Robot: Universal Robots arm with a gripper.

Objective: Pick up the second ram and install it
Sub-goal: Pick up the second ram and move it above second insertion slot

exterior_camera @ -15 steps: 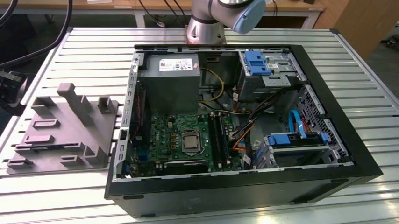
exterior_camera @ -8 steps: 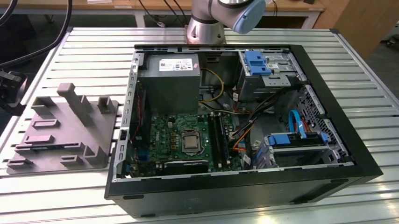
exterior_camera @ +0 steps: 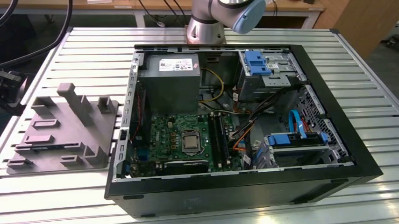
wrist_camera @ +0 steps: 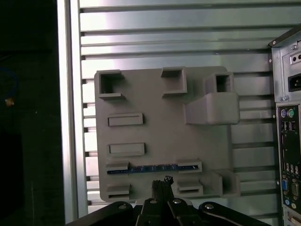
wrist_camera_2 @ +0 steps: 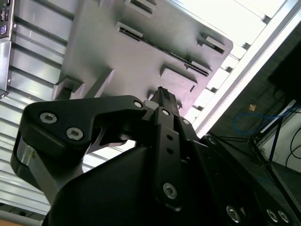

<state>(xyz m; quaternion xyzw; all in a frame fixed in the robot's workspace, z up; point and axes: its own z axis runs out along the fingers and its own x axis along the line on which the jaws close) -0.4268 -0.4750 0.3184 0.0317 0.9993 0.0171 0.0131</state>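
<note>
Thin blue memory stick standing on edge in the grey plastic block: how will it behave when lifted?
The thin blue memory stick looks stiff and light, so it probably won't sag. It sits edge-up in a slot of the grey plastic block, so a tilted pull may bind. Its long, narrow shape could twist if gripped off-centre; the gripper hovers near its middle.

Grey block [wrist_camera: 160,127], blue ram [wrist_camera: 146,168], black hand [wrist_camera: 162,181], silver table [wrist_camera: 164,47] (ribbed).

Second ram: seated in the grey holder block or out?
In. The long thin dark ram stick sits on edge in a slot of the grey plastic block.
</note>
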